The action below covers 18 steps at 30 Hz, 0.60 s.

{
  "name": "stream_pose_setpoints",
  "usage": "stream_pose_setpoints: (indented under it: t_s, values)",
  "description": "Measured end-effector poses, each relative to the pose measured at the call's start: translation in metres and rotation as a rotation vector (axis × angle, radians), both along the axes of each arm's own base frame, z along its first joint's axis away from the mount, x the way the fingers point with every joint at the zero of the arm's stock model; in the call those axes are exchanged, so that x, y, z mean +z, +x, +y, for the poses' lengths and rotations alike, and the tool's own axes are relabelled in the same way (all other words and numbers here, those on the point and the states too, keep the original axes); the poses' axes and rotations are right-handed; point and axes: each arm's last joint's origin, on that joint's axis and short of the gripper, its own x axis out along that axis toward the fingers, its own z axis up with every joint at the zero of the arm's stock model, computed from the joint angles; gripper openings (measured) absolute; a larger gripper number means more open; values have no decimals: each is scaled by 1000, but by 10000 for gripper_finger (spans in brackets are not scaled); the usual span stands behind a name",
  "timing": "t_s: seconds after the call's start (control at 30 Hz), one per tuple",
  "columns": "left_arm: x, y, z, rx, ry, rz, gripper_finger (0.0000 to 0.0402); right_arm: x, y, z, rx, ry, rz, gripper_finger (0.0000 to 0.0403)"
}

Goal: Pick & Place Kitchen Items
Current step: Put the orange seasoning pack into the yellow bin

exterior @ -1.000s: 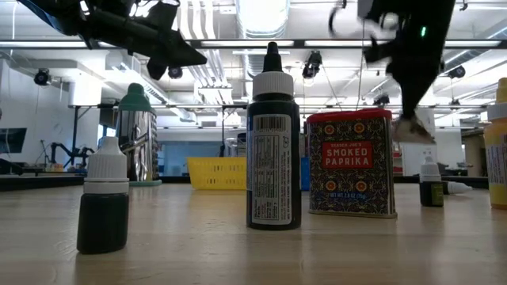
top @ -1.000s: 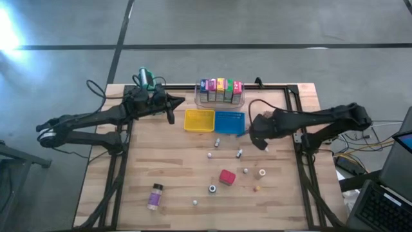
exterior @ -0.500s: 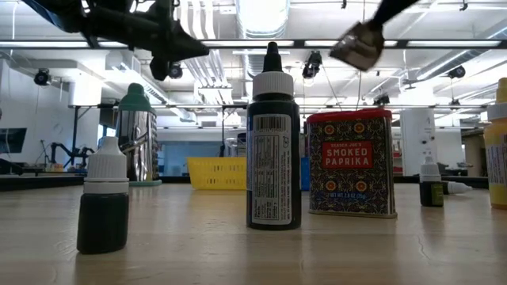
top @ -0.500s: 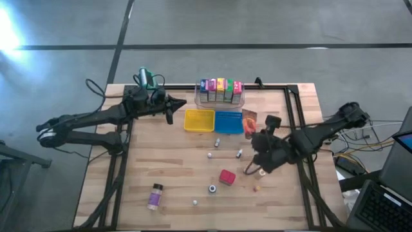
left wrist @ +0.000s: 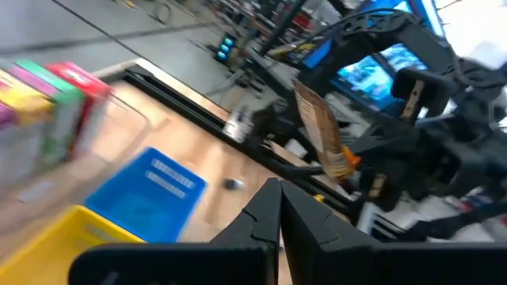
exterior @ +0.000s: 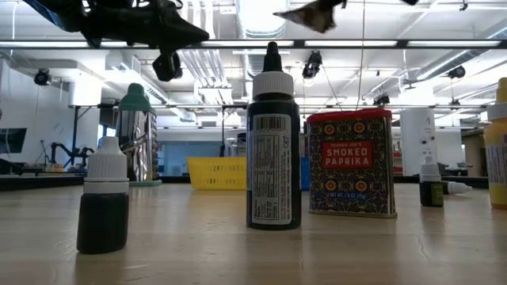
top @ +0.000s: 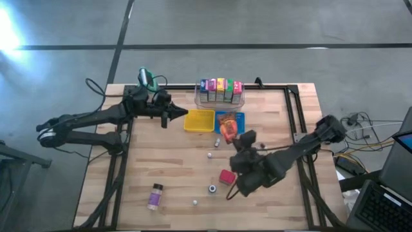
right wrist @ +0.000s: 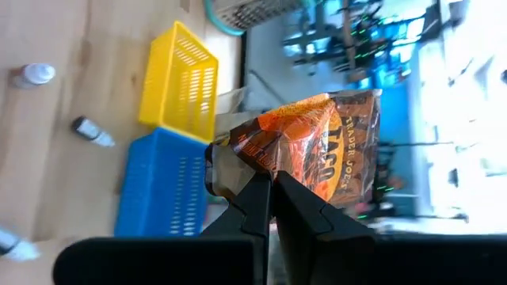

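I see my right gripper (right wrist: 269, 186) pinching the orange pouch (right wrist: 309, 146) by one edge, jaws pressed together on it. In the high view the pouch (top: 226, 128) hangs in the air over the blue tray (top: 235, 118), clear of the table (top: 161, 154). My left gripper (top: 183, 113) waits just beside the yellow tray (top: 199, 120), jaws pressed together on nothing. The red block (top: 226, 176) sits near the table's middle.

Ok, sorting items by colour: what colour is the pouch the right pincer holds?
Orange, with dark print; the pouch shows best in the right wrist view.
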Motion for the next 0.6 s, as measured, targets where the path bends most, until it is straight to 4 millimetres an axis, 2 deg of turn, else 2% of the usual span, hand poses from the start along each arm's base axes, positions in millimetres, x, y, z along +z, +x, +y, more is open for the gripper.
stream_pose_setpoints:
  t_s: [0.17,0.43,0.6]
  values:
    - [0,0,0,-9,-11,2,20,-5,22,12,4,-161,1,8]
    - [9,0,-1,-13,65,-85,129,-12,46,22,-30,-368,-56,8]
    - [17,3,-10,-56,86,-163,165,-15,61,17,-73,-461,-74,8]
